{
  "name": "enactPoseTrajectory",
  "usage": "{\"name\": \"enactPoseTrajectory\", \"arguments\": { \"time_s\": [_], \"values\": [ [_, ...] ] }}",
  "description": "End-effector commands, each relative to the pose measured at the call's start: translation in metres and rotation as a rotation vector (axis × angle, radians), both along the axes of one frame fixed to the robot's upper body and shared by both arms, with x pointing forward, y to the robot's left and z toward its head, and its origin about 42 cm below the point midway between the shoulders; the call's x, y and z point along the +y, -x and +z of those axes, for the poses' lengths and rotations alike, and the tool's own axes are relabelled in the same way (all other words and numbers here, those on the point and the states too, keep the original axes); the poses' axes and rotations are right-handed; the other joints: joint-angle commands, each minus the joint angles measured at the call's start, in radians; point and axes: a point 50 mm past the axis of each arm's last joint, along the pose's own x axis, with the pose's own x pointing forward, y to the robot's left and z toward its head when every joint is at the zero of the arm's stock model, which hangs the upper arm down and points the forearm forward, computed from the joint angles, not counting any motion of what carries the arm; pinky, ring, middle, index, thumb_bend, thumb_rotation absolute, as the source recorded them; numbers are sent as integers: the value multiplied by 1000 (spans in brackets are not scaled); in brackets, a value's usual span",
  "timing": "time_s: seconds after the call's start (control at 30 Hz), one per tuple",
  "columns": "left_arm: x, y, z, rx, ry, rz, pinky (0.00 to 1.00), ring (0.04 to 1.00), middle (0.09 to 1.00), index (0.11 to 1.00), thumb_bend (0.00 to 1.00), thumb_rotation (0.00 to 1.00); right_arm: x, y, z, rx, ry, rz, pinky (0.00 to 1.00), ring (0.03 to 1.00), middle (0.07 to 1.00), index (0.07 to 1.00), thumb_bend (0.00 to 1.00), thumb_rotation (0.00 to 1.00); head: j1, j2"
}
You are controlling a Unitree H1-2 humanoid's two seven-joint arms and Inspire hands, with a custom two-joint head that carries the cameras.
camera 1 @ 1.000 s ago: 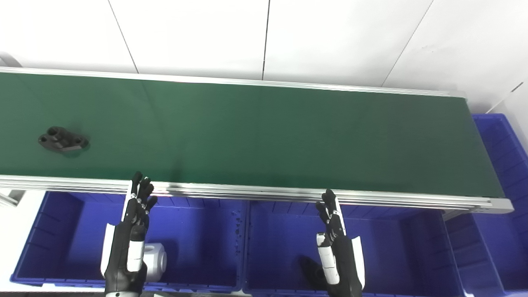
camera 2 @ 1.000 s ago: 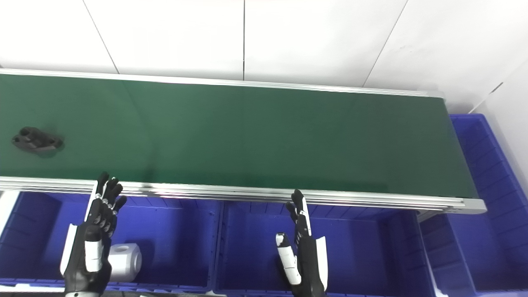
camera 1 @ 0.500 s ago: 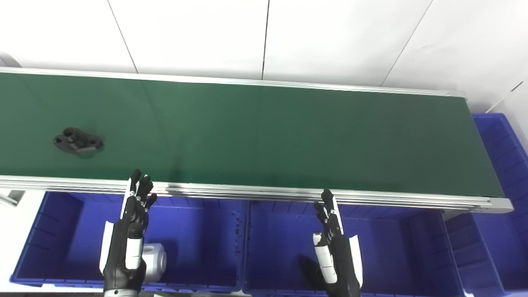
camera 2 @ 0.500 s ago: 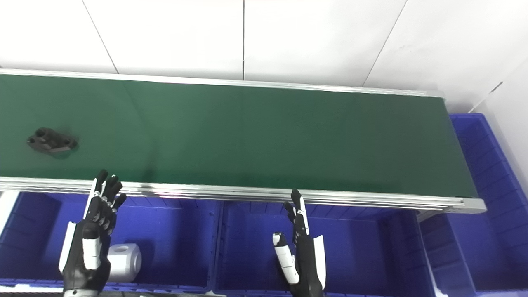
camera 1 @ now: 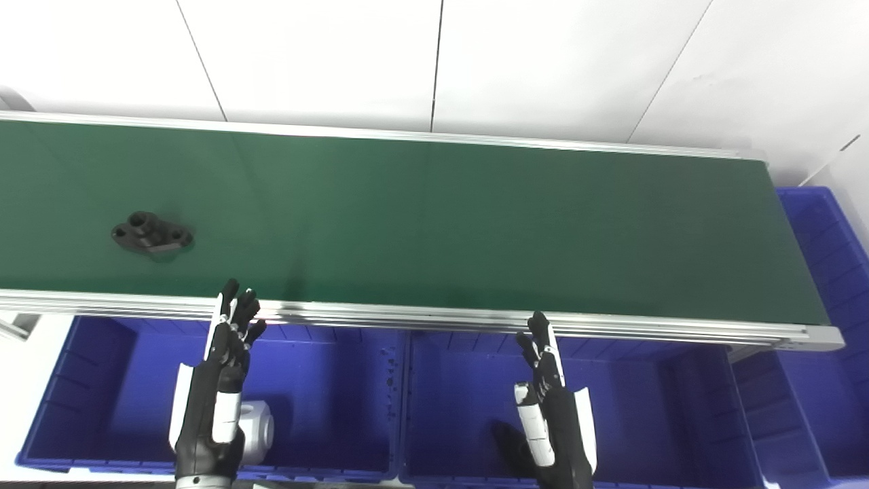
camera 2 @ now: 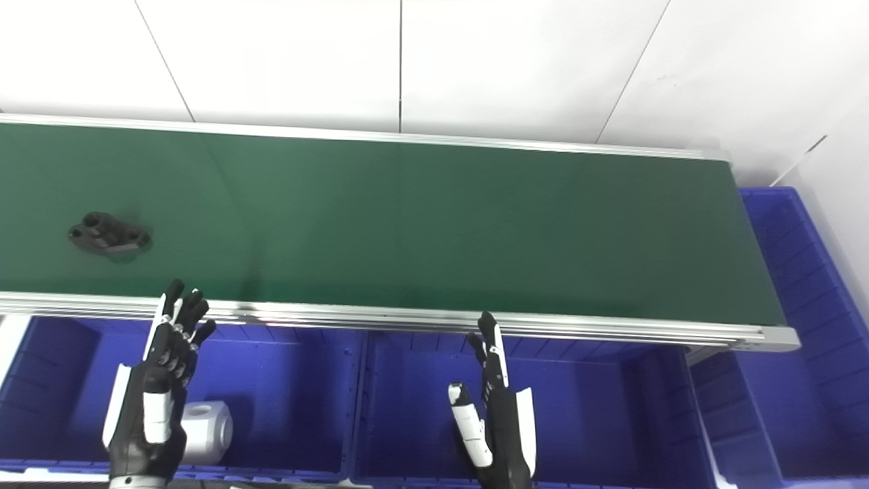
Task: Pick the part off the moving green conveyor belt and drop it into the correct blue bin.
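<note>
Your left hand (camera 1: 218, 390) is raised over the left blue bin (camera 1: 319, 401), fingers spread and pointing up toward the belt, holding nothing. Its fingertips (camera 1: 237, 302) reach the silver rail (camera 1: 421, 316) along the near edge of the belt. Your right hand (camera 1: 551, 401) stands the same way over the middle blue bin (camera 1: 645, 407), fingers apart and empty, its longest fingertip reaching over that rail.

Behind your left hand, at the bottom of the left bin, lies a white part (camera 1: 256, 426), partly covered by your wrist. In the middle bin, just left of your right hand, you can see a dark shape (camera 1: 506, 438) on the floor; what it is cannot be told.

The black part (camera 1: 152, 234) you are after lies flat on the green belt (camera 1: 475, 217), beyond the rail and to the left of your left hand, well apart from your fingers. It shows round holes on top. The rest of the belt to the right of it is bare green.

At the right end of the belt a third blue bin (camera 1: 831, 272) sits below the belt end. A white wall (camera 1: 434, 61) runs behind the belt.
</note>
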Motion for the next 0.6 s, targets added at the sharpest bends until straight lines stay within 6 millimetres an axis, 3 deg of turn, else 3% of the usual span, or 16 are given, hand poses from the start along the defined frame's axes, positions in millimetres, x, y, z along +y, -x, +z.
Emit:
{"name": "enactPoseTrajectory", "arguments": {
  "time_s": [0.0, 0.57],
  "values": [
    [-1, -1, 9, -37, 9, -7, 917, 962, 967, 1000, 845, 1000, 28, -9, 14, -78, -77, -3, 953, 936, 981, 1000, 724, 960, 1, 2],
    [-5, 0, 7, -29, 20, -5, 915, 957, 958, 998, 856, 1000, 26, -7, 12, -75, -74, 5, 955, 940, 985, 1000, 702, 955, 18, -2]
  ]
}}
